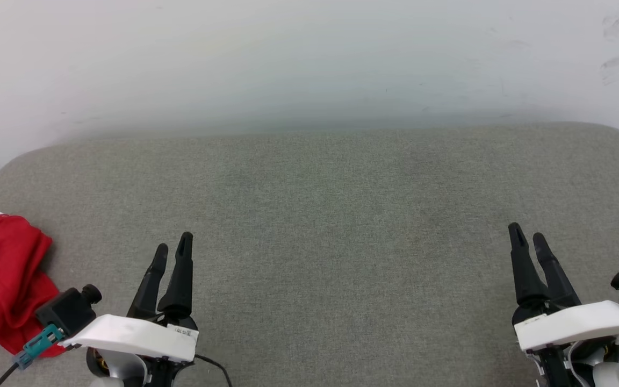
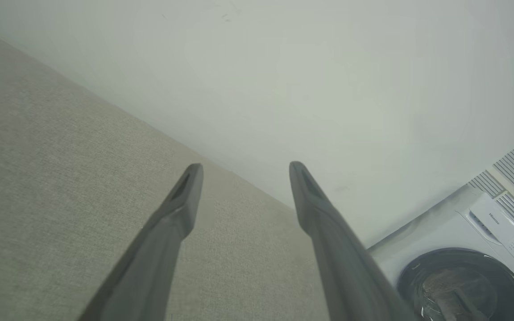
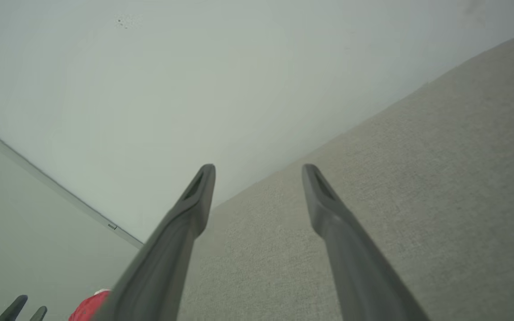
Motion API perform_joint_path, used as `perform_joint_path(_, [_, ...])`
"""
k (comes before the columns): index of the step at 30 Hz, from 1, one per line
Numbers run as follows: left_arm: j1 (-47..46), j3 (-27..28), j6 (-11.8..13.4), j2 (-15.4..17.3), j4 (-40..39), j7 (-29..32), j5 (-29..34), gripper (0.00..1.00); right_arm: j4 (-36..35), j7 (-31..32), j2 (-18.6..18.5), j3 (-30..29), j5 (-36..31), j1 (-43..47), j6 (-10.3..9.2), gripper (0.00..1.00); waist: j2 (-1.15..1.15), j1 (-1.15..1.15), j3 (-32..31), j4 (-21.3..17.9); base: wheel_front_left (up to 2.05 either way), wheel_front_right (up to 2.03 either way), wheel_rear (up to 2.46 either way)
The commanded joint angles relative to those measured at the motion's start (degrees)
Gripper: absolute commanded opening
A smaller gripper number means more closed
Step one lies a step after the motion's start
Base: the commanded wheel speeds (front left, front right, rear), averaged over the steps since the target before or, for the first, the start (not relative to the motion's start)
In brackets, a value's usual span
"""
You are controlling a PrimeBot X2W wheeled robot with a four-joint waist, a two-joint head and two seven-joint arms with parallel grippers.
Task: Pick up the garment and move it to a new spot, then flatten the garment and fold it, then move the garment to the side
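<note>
The garment (image 1: 6, 274) lies bunched in a red heap with a strip of white at the lower left edge of the head view, on the grey padded surface (image 1: 342, 215). A sliver of the garment (image 3: 88, 306) also peeks in at the bottom left of the right wrist view. The left gripper (image 1: 173, 243) sits at the lower left, just right of the heap, its fingers clear of it; the right gripper (image 1: 525, 233) sits at the lower right, well apart from the cloth. Both have their jaws spread and hold nothing.

The step in hand looks like the first pick-up. The left arm is the nearer one, so it should likely swing toward the left edge, come down over a raised fold rather than a flat hem, and close on a good thickness of cloth so the jersey lifts as one piece. The bare middle of the surface seems the natural new spot. The cable (image 1: 38, 344) at the left wrist overlaps the heap in the picture and might snag
</note>
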Motion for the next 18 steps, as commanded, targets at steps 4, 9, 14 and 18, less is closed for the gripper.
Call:
perform_joint_path(4, [0.2, 1.4, -0.2, 0.2, -0.9, -1.2, 6.5, 1.0, -1.7, 0.4, 0.2, -0.3, -7.2, 0.2, 0.01, 1.0, 0.0, 0.0, 0.0, 0.0, 0.0, 0.0, 0.0])
perform_joint_path(9, [0.5, 2.5, -0.2, -0.2, -0.8, -1.8, 11.0, 1.0, -2.1, 1.0, 0.3, -0.6, -11.7, 0.5, 0.01, 1.0, 0.0, 0.0, -0.1, -0.1, 0.0, 0.0, 0.0])
perform_joint_path(14, [0.8, 3.0, -0.2, 0.0, -0.2, -2.6, 16.3, 1.0, -2.6, 1.3, 0.4, -0.8, -16.5, 0.9, 0.01, 1.0, 0.0, 0.0, -0.2, -0.2, 0.0, 0.0, 0.0])
perform_joint_path(18, [0.9, 3.4, 0.0, 0.1, 0.1, -3.2, 20.1, 1.0, -3.0, 1.2, 0.4, -0.8, -19.6, 1.1, 0.01, 1.0, 0.0, 0.0, -0.2, -0.3, 0.0, 0.0, 0.0])
